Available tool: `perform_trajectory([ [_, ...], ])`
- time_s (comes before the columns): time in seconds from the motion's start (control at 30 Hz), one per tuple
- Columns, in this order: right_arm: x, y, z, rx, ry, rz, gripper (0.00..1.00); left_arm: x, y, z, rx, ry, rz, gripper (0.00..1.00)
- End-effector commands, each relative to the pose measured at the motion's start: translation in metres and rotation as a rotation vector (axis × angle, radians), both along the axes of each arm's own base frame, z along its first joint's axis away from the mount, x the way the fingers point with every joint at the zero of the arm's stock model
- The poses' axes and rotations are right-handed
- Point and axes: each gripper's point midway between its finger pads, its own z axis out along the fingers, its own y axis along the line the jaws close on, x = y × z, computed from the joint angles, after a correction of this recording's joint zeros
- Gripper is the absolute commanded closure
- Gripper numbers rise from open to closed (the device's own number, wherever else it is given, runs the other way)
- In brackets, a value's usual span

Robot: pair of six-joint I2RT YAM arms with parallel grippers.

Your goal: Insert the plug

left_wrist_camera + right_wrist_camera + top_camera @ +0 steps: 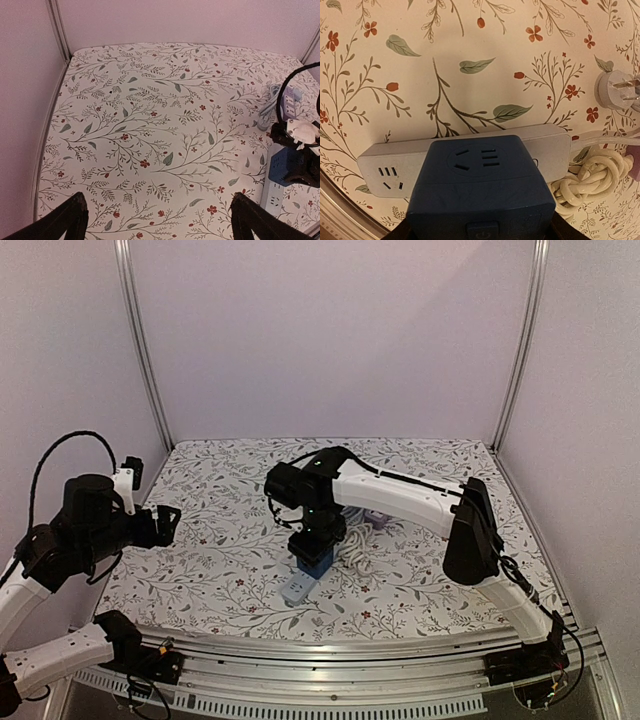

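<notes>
The left arm sits folded at the side, left tool (168,522) level, jaws wide apart. The right arm reaches inward, right tool (314,543) pointing down, clamped on the plug (482,190).

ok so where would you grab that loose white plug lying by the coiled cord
Grip the loose white plug by its round body, coming down from above: it lies flat on the cloth with its prongs sticking out sideways, so pinch behind them.

Power strip (295,588) on floral table (220,540)
</notes>
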Motion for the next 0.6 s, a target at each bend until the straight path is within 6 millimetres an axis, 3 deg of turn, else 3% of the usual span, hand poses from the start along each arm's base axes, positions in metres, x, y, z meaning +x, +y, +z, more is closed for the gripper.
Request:
perform_trajectory([
  [0.0, -0.018, -0.086, -0.096, -0.378, 0.216, -0.096, 1.00, 0.002, 0.002, -0.005, 0.005, 0.005, 0.002, 0.00],
  [0.23, -0.017, -0.098, -0.113, -0.377, 0.275, -0.190, 1.00, 0.003, 0.003, -0.005, 0.004, 0.008, 0.009, 0.01],
  [0.57, -0.013, -0.106, -0.108, -0.399, 0.247, -0.235, 1.00, 0.002, 0.005, -0.003, 0.003, -0.001, 0.012, 0.00],
])
